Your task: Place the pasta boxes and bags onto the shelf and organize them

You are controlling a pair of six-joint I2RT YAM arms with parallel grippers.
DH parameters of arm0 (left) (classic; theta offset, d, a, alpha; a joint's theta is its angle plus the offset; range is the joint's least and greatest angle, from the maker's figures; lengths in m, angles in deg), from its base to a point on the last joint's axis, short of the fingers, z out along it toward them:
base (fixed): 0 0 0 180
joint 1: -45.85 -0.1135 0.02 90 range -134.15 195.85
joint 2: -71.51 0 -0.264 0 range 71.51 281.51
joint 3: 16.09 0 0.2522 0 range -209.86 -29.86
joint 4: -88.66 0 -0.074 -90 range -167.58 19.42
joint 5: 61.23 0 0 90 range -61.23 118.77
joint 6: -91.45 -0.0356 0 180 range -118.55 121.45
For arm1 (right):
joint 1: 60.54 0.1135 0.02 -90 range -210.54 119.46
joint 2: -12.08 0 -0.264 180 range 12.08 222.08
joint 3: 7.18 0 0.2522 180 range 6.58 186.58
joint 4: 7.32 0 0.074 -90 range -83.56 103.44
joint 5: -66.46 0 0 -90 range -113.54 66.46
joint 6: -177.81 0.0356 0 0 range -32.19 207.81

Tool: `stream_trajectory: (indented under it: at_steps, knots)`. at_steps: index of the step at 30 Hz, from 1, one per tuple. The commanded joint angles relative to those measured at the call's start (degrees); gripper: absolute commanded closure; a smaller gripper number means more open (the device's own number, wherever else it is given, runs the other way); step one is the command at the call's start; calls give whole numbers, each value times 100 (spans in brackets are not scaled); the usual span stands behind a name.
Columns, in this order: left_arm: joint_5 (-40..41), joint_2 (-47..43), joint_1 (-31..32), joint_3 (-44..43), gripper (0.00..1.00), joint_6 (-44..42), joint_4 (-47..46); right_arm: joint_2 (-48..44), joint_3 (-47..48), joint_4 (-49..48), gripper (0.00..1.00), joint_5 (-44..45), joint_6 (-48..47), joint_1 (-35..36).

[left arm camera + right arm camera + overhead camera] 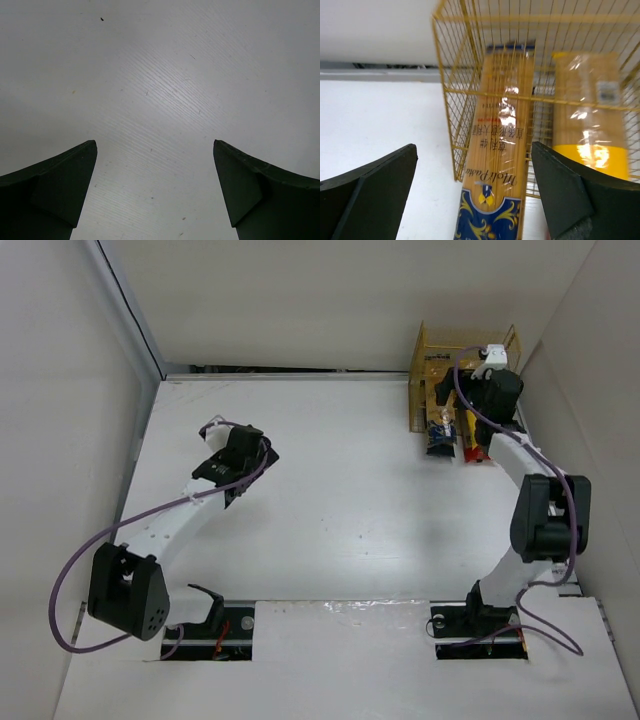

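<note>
Your right claw spread wide just before the shelf, the dark-blue-and-tan pack and the yellow bag lying inside the shelf side by side (the pack's near end sticking out), your left claw spread too, well apart from the shelf, over the white desk

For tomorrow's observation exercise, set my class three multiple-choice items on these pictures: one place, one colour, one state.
1. Where on the table stands the wire shelf? A. far right corner B. near left edge C. centre
2. Near end of the tan pasta pack: A. green B. dark blue C. pink
3. The jaws of the left arm are: A. shut on a bag B. shut, empty C. open, empty

Answers: 1 A, top view shows it at the far right; 2 B, right wrist view shows blue print; 3 C, left wrist view shows a wide gap.
</note>
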Motion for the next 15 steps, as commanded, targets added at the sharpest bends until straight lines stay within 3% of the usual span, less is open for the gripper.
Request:
stream_trajectory:
  at_steps: [1,8,15]
  knots:
    - [50,-501,-20,-37,0,-20,64,-976,-255,-370,0,27,-386,17]
    - [68,-1424,-20,315,0,-134,301,-2927,-967,1264,0,1027,-1582,412]
    - [173,-2189,-20,420,0,-187,696,-5019,-2382,2468,0,2452,-1118,1826]
